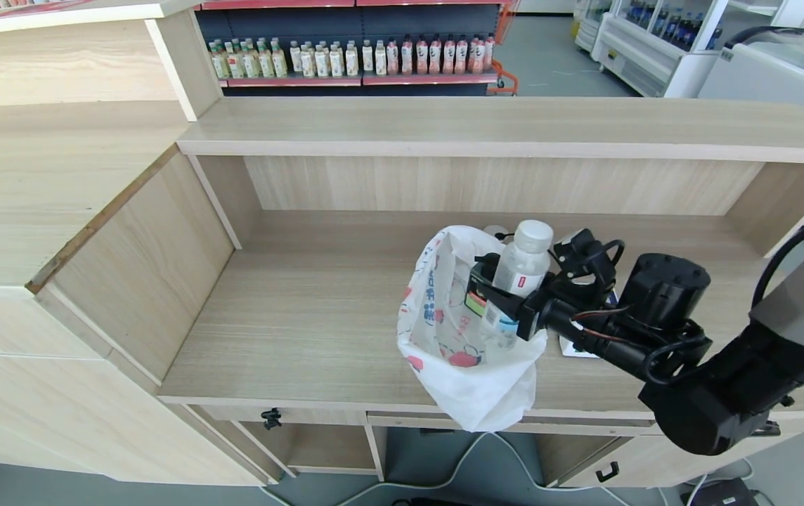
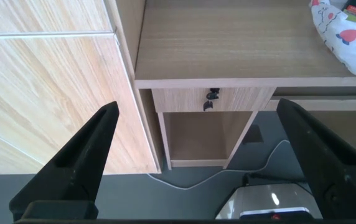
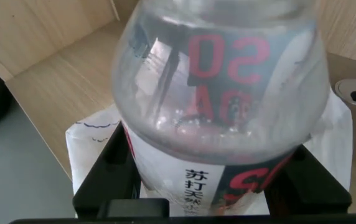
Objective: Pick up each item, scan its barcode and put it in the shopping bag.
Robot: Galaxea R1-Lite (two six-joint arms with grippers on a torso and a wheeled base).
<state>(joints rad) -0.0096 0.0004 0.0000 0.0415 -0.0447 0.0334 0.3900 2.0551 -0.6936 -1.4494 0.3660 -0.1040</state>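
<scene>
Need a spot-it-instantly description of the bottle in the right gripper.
On the wooden counter stands an open white shopping bag with red and blue print. At its mouth, the right gripper clamps a clear bottle with a white cap and red-lettered label, the only bottle at the counter.

There is one clear plastic bottle (image 1: 523,263) with a white cap, one white shopping bag (image 1: 469,383) and one wooden tabletop (image 1: 303,316). Two grippers are visible: one right gripper (image 1: 507,299) and one left gripper (image 2: 196,165). One far store shelf (image 1: 430,80) carries a single row of well over a dozen small bottles (image 1: 351,57), too small to count exactly.
</scene>
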